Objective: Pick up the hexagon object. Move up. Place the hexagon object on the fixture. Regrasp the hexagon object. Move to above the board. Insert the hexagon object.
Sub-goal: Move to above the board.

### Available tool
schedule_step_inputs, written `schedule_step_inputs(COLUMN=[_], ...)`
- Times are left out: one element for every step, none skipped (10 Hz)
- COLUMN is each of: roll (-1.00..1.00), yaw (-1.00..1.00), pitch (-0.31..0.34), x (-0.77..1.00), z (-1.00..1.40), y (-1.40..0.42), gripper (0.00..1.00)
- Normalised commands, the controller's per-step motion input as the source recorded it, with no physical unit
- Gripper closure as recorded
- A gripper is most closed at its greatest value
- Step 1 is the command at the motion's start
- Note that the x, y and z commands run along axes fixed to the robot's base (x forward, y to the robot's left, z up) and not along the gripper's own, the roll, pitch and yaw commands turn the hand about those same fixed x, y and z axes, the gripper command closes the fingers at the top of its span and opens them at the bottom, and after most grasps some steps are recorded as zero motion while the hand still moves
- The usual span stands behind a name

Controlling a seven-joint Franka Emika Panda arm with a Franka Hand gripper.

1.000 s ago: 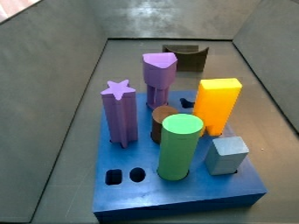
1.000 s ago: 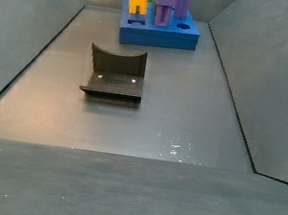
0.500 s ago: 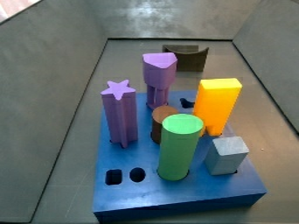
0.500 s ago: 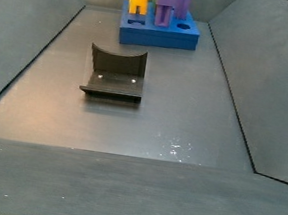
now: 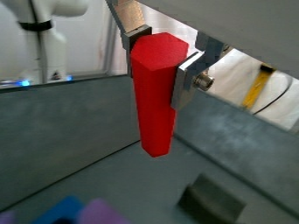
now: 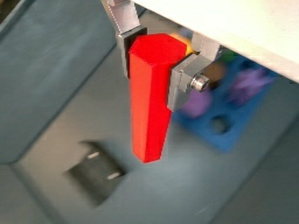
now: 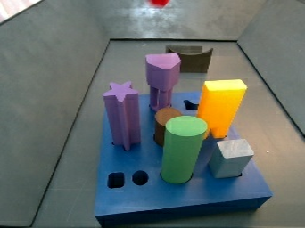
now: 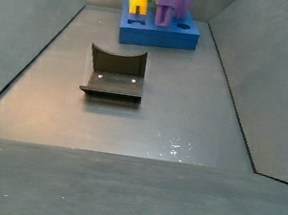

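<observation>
A matte dark grey floor (image 8: 157, 132) lies in a trough, flanked by sloping grey side walls (image 8: 19, 57) and closed by a grey back wall (image 7: 191, 20) with a soft sheen of light. Small pale specks (image 8: 175, 144) mark the floor. In a wrist view, a white stand (image 5: 45, 44) and a yellow cable (image 5: 260, 86) show in the bright room beyond.

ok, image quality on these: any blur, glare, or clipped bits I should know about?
Both wrist views: the hexagon object is sharp in the hand; the fixture and board behind are soft. A side view catches only a blurred red speck at its top edge. The other side view shows glare on the floor.
</observation>
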Motion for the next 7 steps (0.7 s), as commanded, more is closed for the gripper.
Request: schedule_step_inputs(roll=[-1.0,-1.0,-1.0,-0.93,-0.73,-0.46,-0.31], yaw=[0.05,0.03,0.02,0.0,0.0,-0.01,-0.01], pitch=[-0.134,-0.125,-0.132,-0.149,-0.133,-0.105,-0.086], x=[-0.41,-0.19,-0.13,-0.09,-0.08,-0.07,-0.06], z=[-0.03,-0.02,-0.01,0.0,-0.01,0.0,0.0], y=[-0.23,-0.06,-0.04,0.0,0.02,0.03,0.02], gripper=[1.0,1.0,1.0,1.0,1.0,1.0,1.0])
